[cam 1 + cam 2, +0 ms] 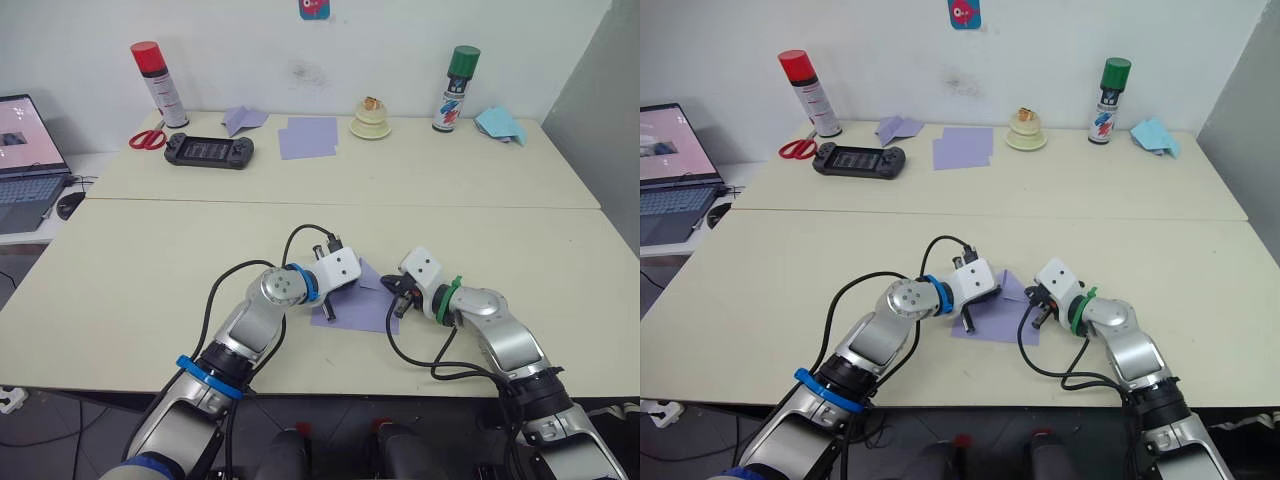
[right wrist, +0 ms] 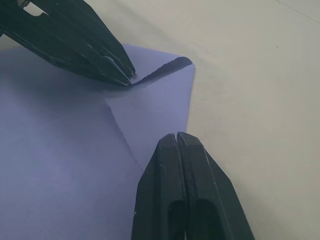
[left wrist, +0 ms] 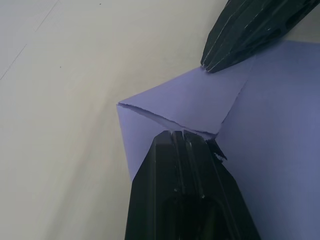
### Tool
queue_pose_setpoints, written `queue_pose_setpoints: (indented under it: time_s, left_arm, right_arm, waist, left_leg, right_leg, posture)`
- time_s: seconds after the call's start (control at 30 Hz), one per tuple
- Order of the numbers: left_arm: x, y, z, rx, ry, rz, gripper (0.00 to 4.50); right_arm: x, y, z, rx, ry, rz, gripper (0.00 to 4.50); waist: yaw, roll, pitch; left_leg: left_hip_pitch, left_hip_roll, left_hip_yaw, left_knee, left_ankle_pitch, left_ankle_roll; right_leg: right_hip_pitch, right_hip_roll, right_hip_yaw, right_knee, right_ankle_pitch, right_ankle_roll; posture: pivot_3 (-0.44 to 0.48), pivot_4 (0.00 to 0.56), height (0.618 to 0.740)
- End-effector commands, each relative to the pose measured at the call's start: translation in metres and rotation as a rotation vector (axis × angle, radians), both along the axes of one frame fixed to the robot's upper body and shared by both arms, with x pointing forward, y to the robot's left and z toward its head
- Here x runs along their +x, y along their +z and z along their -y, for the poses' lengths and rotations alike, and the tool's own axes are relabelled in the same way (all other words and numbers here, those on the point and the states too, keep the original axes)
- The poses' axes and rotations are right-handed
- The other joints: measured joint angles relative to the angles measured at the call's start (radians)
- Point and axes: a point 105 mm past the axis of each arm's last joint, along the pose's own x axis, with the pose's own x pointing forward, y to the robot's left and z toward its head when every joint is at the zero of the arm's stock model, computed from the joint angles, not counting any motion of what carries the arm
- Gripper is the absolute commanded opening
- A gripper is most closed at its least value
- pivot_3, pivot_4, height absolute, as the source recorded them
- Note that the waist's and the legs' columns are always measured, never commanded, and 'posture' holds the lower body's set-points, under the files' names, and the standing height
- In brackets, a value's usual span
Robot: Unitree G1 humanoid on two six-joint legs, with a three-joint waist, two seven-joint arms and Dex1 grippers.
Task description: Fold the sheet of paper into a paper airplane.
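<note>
We find the thin lavender sheet of paper lying on the near cream table, close to its front edge, between the two grippers. One corner is folded over into a triangular flap that lies on the sheet, its torn-looking edge slightly raised.

The left gripper, black fingers pressed together, has its tip at one end of the flap's raised edge; we cannot tell whether any paper is caught between the fingers. The right gripper, fingers likewise closed with no gap, presses its tip down on the flap near the folded edge and holds nothing.

On the far table, well apart from the sheet, we note from the left: red-handled scissors, a red-capped spray can standing upright, a black handheld game console, a flat lavender folded plane, an overlapping pair of lavender sheets, a small cream cake-like ornament on a saucer, a green-capped spray can, upright and capped, and a light-blue folded paper. An open laptop sits at the far left.
</note>
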Motion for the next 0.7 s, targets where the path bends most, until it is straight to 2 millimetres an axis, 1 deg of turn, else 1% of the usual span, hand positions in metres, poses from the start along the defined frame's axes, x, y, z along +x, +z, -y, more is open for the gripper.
queue_pose_setpoints:
  time_s: [0.03, 0.4, 0.53, 0.7]
  left_arm:
    - [0.0, 0.009, 0.006, -0.022, -0.007, 0.02, 0.02]
    - [-0.003, 0.004, 0.007, -0.007, -0.015, 0.001, 0.02]
    - [-0.005, 0.003, 0.008, -0.005, -0.023, -0.006, 0.02]
    - [-0.006, 0.002, 0.008, 0.0, -0.028, -0.011, 0.02]
  right_arm:
    - [-0.008, -0.01, -0.002, -0.01, 0.027, -0.047, 0.0]
    - [-0.005, -0.003, -0.008, -0.001, 0.045, -0.025, 0.0]
    - [-0.001, 0.006, -0.013, 0.038, 0.042, 0.003, 0.0]
    - [0.012, 0.026, -0.025, 0.142, 0.008, 0.065, 0.0]
  waist:
    - [0.0, 0.0, 0.0]
    - [0.0, 0.0, 0.0]
    - [-0.001, 0.0, 0.0]
    - [0.0, 0.001, 0.001]
  left_leg:
    - [0.0, 0.0, 0.0, 0.0, 0.0, 0.0]
    - [0.0, 0.0, 0.0, 0.0, 0.0, 0.0]
    - [0.0, 0.0, 0.0, 0.0, 0.0, 0.0]
    - [0.0, 0.0, 0.0, 0.0, 0.0, 0.0]
  right_leg:
    - [0.0, 0.0, 0.0, 0.0, 0.0, 0.0]
    - [0.0, 0.0, 0.0, 0.0, 0.0, 0.0]
    - [0.0, 0.0, 0.0, 0.0, 0.0, 0.0]
    - [0.0, 0.0, 0.0, 0.0, 0.0, 0.0]
  posture:
    - [0.0, 0.15, 0.74]
    - [0.0, 0.15, 0.74]
    - [0.0, 0.15, 0.74]
    - [0.0, 0.15, 0.74]
